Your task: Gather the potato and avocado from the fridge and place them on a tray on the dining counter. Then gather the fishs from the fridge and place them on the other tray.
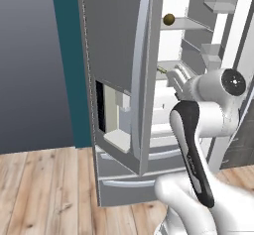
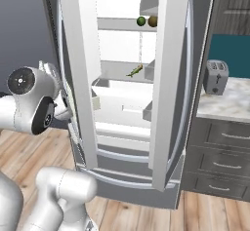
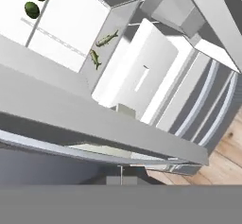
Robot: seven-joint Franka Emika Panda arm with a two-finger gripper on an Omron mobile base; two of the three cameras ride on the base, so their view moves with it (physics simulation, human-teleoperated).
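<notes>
Inside, white shelved fridge (image 2: 122,93), glossy round avocado (image 2: 141,21), slender fishs (image 3: 107,39)

A silver two-slot toaster (image 2: 215,77) stood on a marbled table (image 2: 225,105) to the right, above dark grey cabinet drawers (image 2: 220,147) with pale bar handles. A teal wall panel (image 2: 229,54) rose behind the toaster. Light wood plank flooring (image 1: 44,189) covered the ground.
</notes>
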